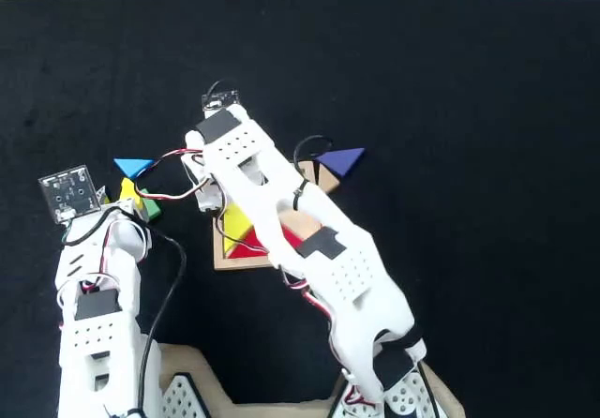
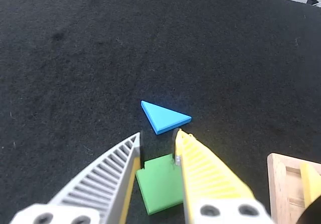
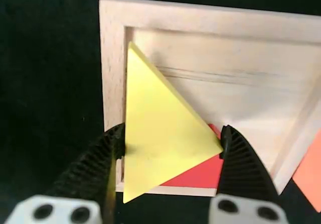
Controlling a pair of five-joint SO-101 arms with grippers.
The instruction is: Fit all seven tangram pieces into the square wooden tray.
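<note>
My right gripper (image 3: 170,148) is clamped on the yellow triangle (image 3: 160,133), one black finger (image 3: 95,169) against each side. I hold that triangle tilted over the near corner of the wooden tray (image 3: 200,13), with one long edge along the tray's side wall. Under it a red piece (image 3: 200,176) lies flat on the tray floor, and an orange piece (image 3: 310,166) sits just outside the rim.

My left gripper (image 2: 157,142) is low over the black table (image 2: 75,58), off to the tray's side. Its fingers are apart, with the green square (image 2: 160,186) showing between them; I cannot tell whether they touch it. The blue triangle (image 2: 163,117) lies just beyond my fingertips. A purple triangle (image 1: 342,160) rests on the table near the tray's far corner.
</note>
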